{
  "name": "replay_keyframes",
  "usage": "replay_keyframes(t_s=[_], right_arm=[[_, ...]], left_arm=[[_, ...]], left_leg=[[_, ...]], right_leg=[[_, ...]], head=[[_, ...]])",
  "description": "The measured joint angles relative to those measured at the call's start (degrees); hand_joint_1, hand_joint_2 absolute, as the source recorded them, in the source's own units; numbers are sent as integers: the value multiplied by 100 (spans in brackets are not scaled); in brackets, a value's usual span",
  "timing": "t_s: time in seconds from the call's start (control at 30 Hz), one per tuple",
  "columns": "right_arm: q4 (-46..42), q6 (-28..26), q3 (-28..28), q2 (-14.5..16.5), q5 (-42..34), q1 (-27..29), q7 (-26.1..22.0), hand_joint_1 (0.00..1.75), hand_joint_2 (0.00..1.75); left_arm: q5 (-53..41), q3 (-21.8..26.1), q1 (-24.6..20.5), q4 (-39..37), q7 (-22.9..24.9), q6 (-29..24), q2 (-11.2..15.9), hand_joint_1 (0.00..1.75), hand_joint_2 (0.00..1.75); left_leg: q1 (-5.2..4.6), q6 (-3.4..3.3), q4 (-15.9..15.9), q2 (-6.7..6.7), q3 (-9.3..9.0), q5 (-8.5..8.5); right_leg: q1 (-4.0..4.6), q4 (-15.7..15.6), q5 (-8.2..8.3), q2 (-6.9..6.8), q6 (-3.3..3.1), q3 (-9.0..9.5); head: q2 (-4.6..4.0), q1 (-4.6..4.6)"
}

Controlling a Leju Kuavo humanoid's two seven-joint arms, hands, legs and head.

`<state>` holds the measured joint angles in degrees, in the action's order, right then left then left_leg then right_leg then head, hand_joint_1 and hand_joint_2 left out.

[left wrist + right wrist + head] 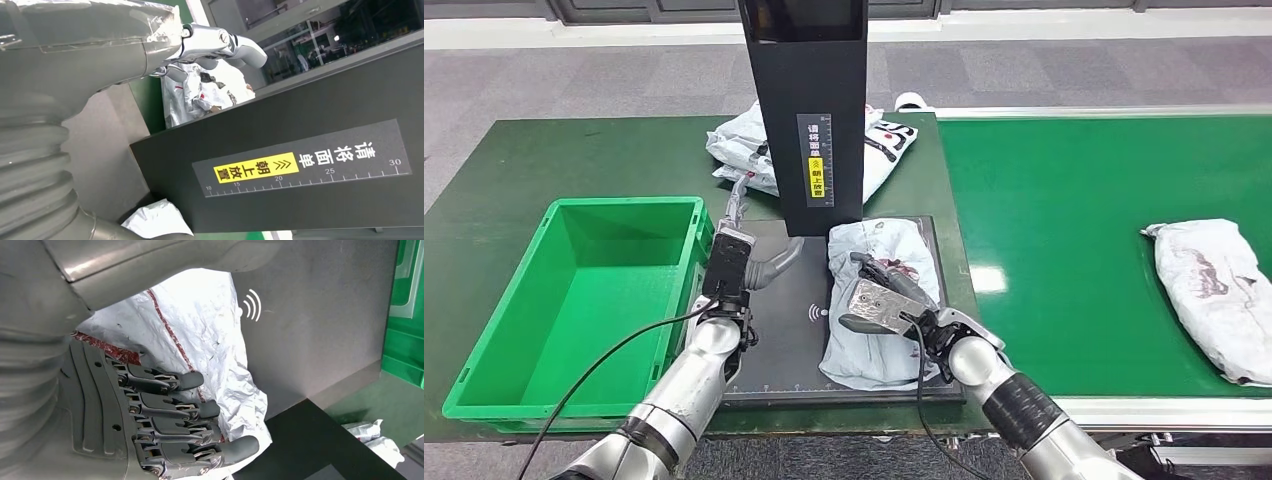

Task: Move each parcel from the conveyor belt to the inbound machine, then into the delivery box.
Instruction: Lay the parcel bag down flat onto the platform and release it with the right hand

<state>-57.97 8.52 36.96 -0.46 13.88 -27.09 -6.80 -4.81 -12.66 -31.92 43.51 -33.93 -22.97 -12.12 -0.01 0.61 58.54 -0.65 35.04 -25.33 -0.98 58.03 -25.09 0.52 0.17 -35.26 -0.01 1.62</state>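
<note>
A crumpled white parcel (871, 300) (210, 335) (192, 97) lies on the black scan plate (789, 330) of the inbound machine, just right of its black pillar (809, 110) (310, 150). My right hand (882, 297) (150, 415) rests on top of this parcel, its dark fingers (170, 381) stretched out along it and only slightly curled. My left hand (730, 262) (75, 50) hovers over the plate's left side, between the pillar and the green delivery box (574, 300), fingers apart and holding nothing. A second white parcel (1214, 295) lies on the green conveyor belt (1074, 200) at the right.
More white parcels (884, 140) (155, 220) are piled behind the pillar on the dark green table (554, 160). The delivery box stands with nothing inside. A black cable (604, 360) hangs along my left arm. Grey carpet lies beyond the table.
</note>
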Motion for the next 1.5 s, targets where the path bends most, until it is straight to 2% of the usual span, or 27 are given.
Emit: replay_keyframes(t_s=[0.13,0.23,0.43,0.53,0.63,0.77,1.13,1.33,1.5], right_arm=[[-73,21,0,-58,-244,14,8,0,175],[-330,209,-24,-173,-1153,144,165,0,175],[-1157,692,-165,-426,-3195,570,1213,0,175],[-1488,658,-202,-479,-3934,696,1703,0,175],[-1736,600,-212,-526,-4374,847,1985,0,175],[-1881,568,-211,-563,-4631,1069,2158,0,0],[-2386,343,-157,-567,-4452,1362,2153,0,0],[-2869,147,-335,-627,-4057,1420,2179,0,0],[-3157,290,-739,-683,-3765,1398,2328,0,0]], left_arm=[[0,0,3,18,1,-5,15,0,175],[0,2,4,18,1,-9,28,0,175],[-15,3,3,0,-28,-7,43,0,175],[-5,3,-1,-31,-84,-7,36,0,175],[20,3,-5,-78,-134,-37,32,0,175],[60,4,-5,-147,-216,-162,29,0,175],[-154,-3,139,-113,-225,-190,33,0,175],[-897,-248,261,139,145,319,34,0,175],[-1273,-502,298,295,282,644,34,0,175]], left_leg=[[0,0,0,0,0,0],[0,0,0,-2,0,0],[-2,0,1,0,1,-3],[-2,0,0,2,1,-4],[-1,0,0,2,0,-4],[0,0,0,2,1,-4],[-1,0,0,0,3,-4],[-2,0,0,0,3,-4],[-4,0,1,3,2,-4]], right_leg=[[0,0,0,0,0,-1],[0,0,0,-2,0,-1],[-2,-1,-1,-1,0,-2],[-2,-1,-1,1,0,-4],[-1,-1,-1,1,0,-4],[0,-1,-1,0,0,-3],[-1,-1,-2,0,0,-4],[-3,-1,-2,-1,0,-4],[-4,-1,-1,0,1,-3]], head=[[0,0],[1,-1],[1,-1],[1,0],[1,-1],[1,0],[1,0],[-1,-1],[0,-2]])
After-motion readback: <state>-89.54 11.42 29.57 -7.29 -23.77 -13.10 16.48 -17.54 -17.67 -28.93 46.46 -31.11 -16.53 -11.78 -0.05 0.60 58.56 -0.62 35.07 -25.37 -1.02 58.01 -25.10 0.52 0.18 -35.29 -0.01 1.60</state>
